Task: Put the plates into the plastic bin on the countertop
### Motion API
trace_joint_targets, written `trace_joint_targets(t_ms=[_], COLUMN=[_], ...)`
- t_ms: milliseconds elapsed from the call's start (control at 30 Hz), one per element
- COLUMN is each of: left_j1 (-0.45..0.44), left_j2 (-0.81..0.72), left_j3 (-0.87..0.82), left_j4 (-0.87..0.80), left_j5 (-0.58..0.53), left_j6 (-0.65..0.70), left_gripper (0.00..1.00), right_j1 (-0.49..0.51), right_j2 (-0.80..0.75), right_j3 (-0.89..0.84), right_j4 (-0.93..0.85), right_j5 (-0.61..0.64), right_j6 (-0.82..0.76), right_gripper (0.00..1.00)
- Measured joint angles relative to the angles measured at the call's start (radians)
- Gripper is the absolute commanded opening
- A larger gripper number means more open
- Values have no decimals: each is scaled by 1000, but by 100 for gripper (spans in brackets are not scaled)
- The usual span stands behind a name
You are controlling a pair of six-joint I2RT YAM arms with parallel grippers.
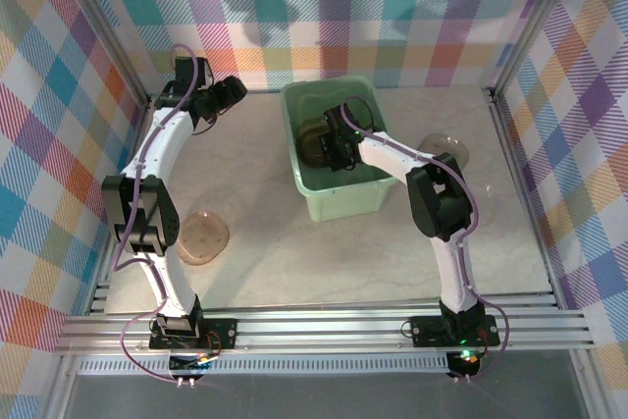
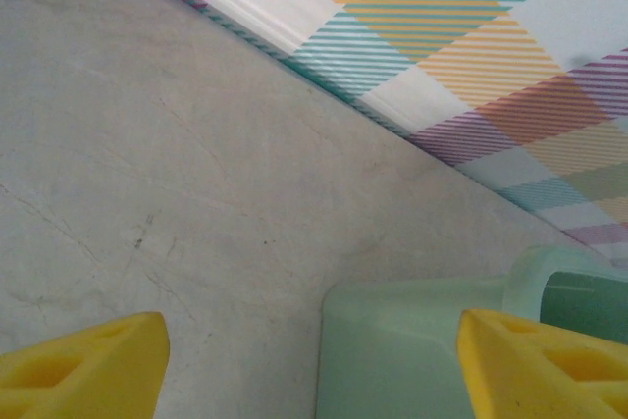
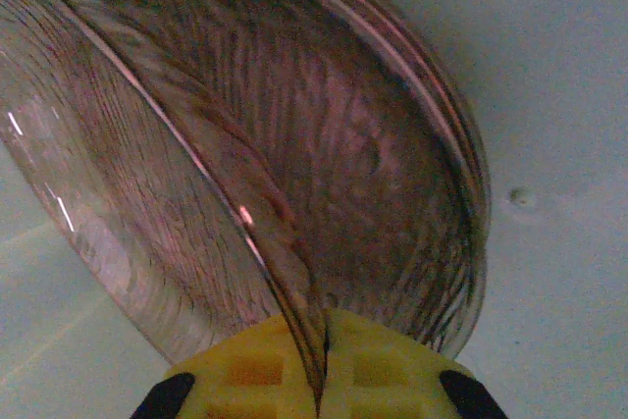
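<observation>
Seen from above, the right gripper (image 1: 343, 141) reaches down inside the plastic bin (image 1: 343, 201), a mint-green tub standing toward the back of the countertop (image 1: 275, 262). In the right wrist view its yellow fingers (image 3: 255, 375) are pinched tight on the rim of one smoky-brown plate (image 3: 118, 174), which hangs tilted on edge just above other plates (image 3: 383, 164) lying on the bin's floor.

The step in hand looks like setting this plate down. It would go best if the plate were lowered until it leans nearly flat on the ones below, let go only then, and the arm lifted straight up clear of the rim — a release from height could make it bounce or stand on edge.

Two plates are not yet in the bin: one near the left arm (image 1: 203, 235), one to the right of the bin (image 1: 446, 149). The left gripper (image 1: 231, 93) sits near the back wall, jaws apart and empty.
</observation>
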Motion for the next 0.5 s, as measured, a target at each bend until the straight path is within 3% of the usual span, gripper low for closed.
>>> trace_joint_targets(t_ms=[500], left_j1=[0], left_j2=[21], left_j3=[24], left_j4=[-13], left_j5=[0], left_j6=[0], left_gripper=[77], right_j1=[1], right_j2=[15], right_j3=[27], right_j4=[-44], right_j5=[-3], right_j6=[53], right_gripper=[32])
